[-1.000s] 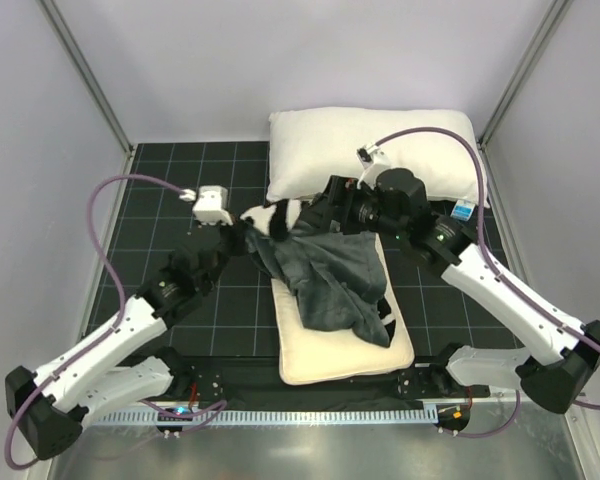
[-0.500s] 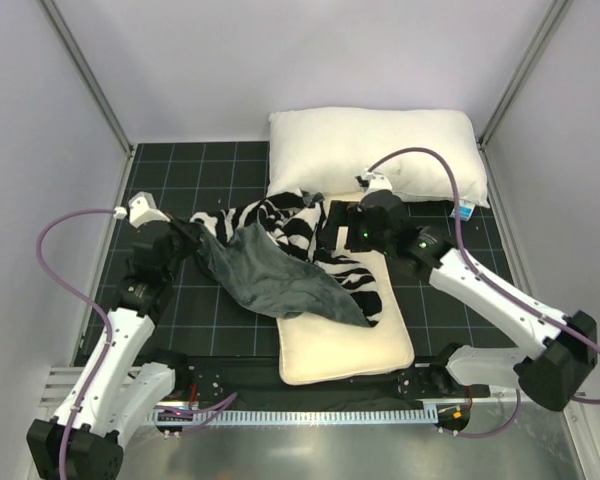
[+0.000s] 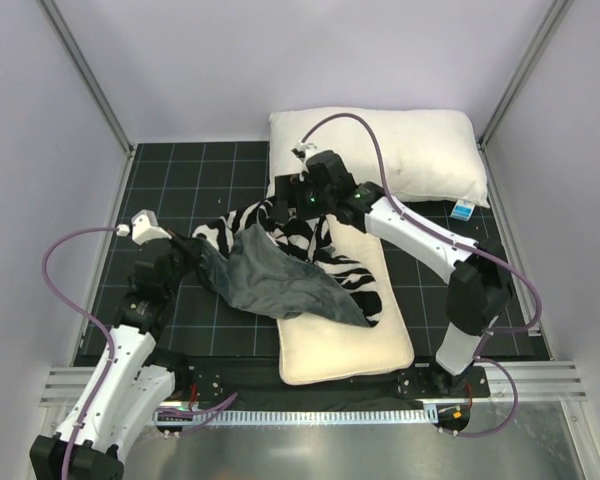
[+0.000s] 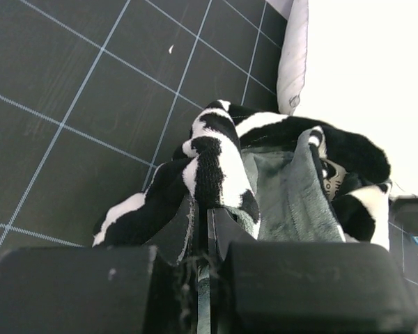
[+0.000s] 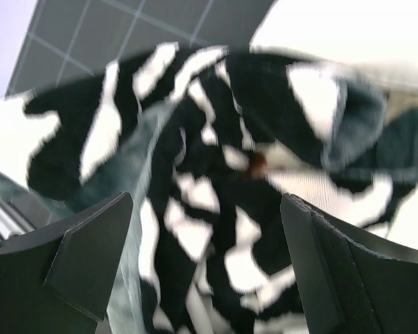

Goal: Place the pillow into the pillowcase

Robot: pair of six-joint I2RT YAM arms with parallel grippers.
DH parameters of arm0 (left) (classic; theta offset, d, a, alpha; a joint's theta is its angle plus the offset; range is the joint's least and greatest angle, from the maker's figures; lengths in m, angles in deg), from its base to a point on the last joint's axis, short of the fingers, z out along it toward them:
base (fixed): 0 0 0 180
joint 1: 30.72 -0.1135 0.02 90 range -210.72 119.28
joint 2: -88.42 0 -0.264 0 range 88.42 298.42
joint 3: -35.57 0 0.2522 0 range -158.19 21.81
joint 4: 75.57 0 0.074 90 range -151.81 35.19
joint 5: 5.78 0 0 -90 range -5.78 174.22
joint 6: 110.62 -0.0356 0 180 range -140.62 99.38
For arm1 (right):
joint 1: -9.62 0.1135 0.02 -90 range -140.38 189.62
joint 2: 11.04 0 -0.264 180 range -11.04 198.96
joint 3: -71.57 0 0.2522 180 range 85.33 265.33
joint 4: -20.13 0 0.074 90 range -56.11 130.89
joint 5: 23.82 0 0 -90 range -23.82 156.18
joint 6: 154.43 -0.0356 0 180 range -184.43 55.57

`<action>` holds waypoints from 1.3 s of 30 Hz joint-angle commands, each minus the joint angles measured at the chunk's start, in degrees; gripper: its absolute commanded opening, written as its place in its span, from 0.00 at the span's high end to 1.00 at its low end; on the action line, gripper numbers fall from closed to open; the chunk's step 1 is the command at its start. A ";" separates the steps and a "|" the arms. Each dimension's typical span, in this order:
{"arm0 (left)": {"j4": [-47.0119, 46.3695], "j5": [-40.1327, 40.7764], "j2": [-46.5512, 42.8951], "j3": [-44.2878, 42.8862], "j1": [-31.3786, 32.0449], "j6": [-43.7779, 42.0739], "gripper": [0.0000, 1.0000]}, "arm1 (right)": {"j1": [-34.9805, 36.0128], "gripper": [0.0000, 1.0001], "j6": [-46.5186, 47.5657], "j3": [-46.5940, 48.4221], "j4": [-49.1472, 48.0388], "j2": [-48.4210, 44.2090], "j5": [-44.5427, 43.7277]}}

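At the left of the black gridded table (image 3: 180, 180), the left gripper (image 3: 192, 247) is clenched on the left edge of the pillowcase (image 3: 280, 270). In the left wrist view its fingers (image 4: 219, 229) stand pressed together with a fold of zebra-striped plush pinched between them.

The pillowcase spreads rightward from that grip in a crumpled heap. The dark grey face is turned up on the near left part, and the black-and-white stripes show on the far and right parts. Its right part lies over the far end of the pillow (image 3: 345, 345). The pillow is a flat cream rectangle lying lengthwise at the middle of the table, and its near half is bare. It is outside the case, beneath it.

In the left wrist view a small cream patch with dark marks (image 4: 332, 182) peeps from between the folds. It is too small to read.

The right gripper (image 3: 283, 200) hangs over the far edge of the striped heap. Its fingers (image 5: 90, 257) are spread wide and hold nothing, with blurred stripes between them.

A puffier plain white pillow (image 3: 380, 150) lies at the far right, just behind the gripper. A small blue-and-white tag (image 3: 463, 210) sits at the near right corner of that pillow, and its print is illegible.
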 commanded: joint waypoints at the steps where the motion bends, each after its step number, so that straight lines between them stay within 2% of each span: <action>1: -3.41 0.80 -1.21 0.63 -0.19 0.57 1.00 | 0.03 0.04 0.97 7.92 -0.30 3.63 -1.60; 6: -3.77 1.15 -1.74 0.81 -0.10 -0.13 1.00 | 1.34 0.05 -2.72 15.48 0.93 10.05 -2.30; 8: -3.77 1.15 -1.74 0.81 -0.10 -0.13 1.00 | 2.92 0.05 -2.90 18.39 4.08 13.66 -5.02; 13: -3.77 0.89 -2.44 0.55 -0.10 -0.39 1.00 | 6.79 0.05 -3.16 29.20 12.96 20.86 -18.02; 16: -3.59 0.89 -2.79 0.55 -0.10 -0.48 1.00 | 7.32 0.05 -3.16 32.81 17.98 24.65 -21.90; 18: -3.42 1.06 -3.14 0.81 -0.10 -0.48 1.00 | 7.41 0.09 -2.90 33.26 19.83 25.79 -23.05; 22: -3.50 1.50 -3.41 0.99 -0.10 -0.48 0.99 | 7.50 0.54 -2.11 32.91 20.80 25.62 -25.24; 23: -3.50 1.59 -3.24 0.90 -0.10 -0.48 0.99 | 7.50 0.73 -1.94 33.17 21.32 25.01 -27.17; 27: -2.01 3.08 -2.71 -1.29 -0.10 -0.75 1.00 | 7.50 0.90 1.31 35.45 21.59 19.13 -29.29; 32: 1.59 4.40 -2.79 -10.77 -0.10 -1.18 1.00 | 7.41 0.94 7.29 34.49 21.41 2.45 -27.10; 36: 8.60 4.84 -4.98 -22.28 -0.10 -2.41 0.99 | 7.41 0.94 8.26 23.61 16.77 -14.69 -22.89; 37: 9.67 4.49 -5.60 -27.09 -0.10 -3.11 1.00 | 7.41 0.94 8.26 21.50 14.41 -22.38 -21.31; 39: 12.13 3.62 -7.79 -31.42 -0.10 -4.34 0.99 | 7.41 0.94 8.17 16.13 12.55 -29.36 -18.76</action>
